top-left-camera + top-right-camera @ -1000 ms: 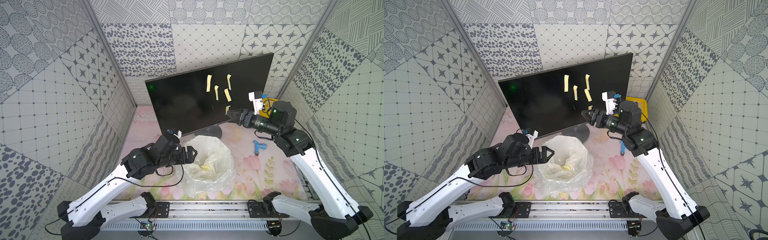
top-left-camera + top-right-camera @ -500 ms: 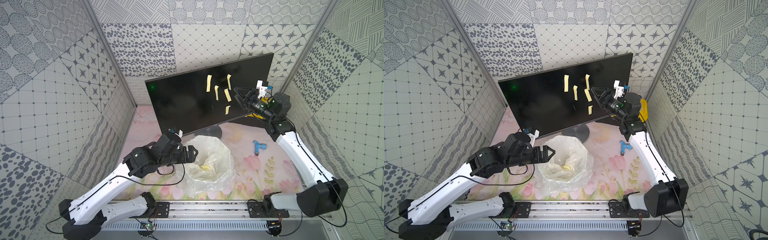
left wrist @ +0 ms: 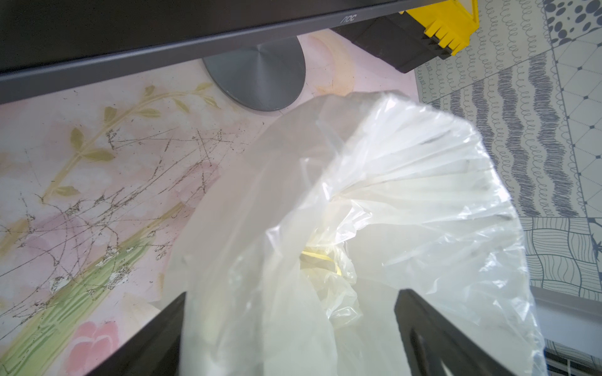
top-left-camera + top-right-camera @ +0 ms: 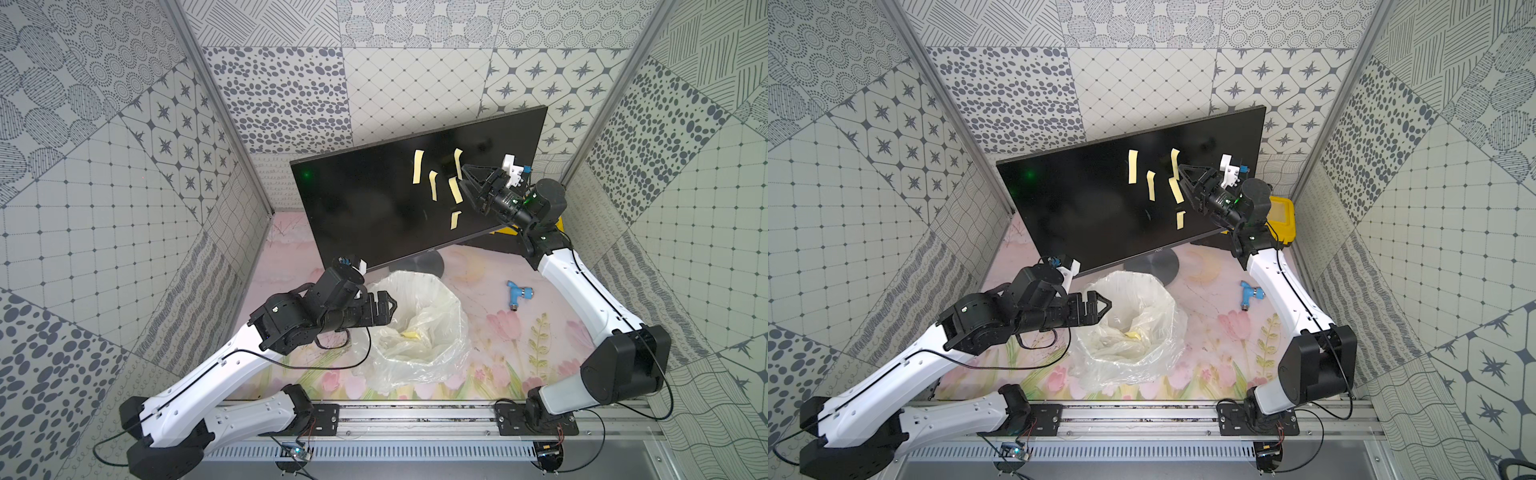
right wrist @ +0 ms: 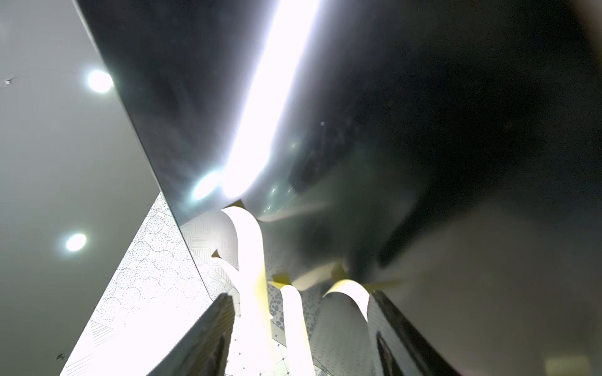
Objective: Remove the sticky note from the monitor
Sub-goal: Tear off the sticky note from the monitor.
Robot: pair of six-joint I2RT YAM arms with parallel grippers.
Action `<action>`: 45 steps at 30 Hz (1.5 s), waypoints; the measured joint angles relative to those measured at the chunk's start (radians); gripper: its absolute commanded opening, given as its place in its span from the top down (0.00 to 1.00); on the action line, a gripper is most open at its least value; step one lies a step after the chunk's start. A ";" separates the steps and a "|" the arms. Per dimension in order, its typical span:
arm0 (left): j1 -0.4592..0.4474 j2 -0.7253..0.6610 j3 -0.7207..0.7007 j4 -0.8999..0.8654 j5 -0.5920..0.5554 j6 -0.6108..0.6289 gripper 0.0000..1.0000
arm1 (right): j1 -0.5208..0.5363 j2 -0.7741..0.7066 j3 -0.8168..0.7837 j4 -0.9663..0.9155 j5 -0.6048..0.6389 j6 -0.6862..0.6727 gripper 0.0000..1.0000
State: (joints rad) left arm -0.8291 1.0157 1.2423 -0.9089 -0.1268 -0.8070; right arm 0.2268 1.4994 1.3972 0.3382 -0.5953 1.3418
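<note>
The monitor [image 4: 374,208] stands upright in the centre of both top views, its screen dark. A clear bag [image 4: 449,316] sits open below it, just in front of the stand, with yellow paper [image 4: 411,334] inside. A yellow toolbox [image 4: 1281,220] shows behind the monitor's right edge.

The left gripper [image 4: 390,306] is at the bag's left rim; the left wrist view shows its jaws apart with the bag between them. The right gripper [image 4: 464,179] is at the screen's right part, jaws apart, tips against the cluster of five yellow notes [image 4: 417,166]. In the right wrist view, curled notes lie between its fingers [image 5: 208,332]; which one they straddle is unclear. A blue fitting [image 4: 517,294] lies right of the bag.
</note>
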 measured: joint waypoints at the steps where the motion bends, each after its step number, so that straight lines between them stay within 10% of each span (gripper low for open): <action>1: 0.000 0.000 0.000 0.000 0.000 0.000 0.01 | 0.000 0.001 0.003 0.006 -0.002 0.004 0.38; 18: 0.000 -0.001 0.000 0.000 0.000 0.000 0.01 | 0.021 0.026 0.049 0.043 -0.030 0.029 0.57; 26: 0.000 -0.002 0.000 0.000 0.000 0.000 0.01 | 0.027 0.027 0.049 0.060 -0.037 0.043 1.00; 45: 0.000 -0.009 0.000 0.000 0.000 0.000 0.01 | 0.035 -0.192 -0.008 -0.058 -0.101 -0.058 1.00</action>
State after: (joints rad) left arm -0.8291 1.0069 1.2423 -0.9089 -0.1272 -0.8074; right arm 0.2623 1.3079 1.3888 0.2798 -0.6968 1.2839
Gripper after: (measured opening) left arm 0.994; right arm 0.065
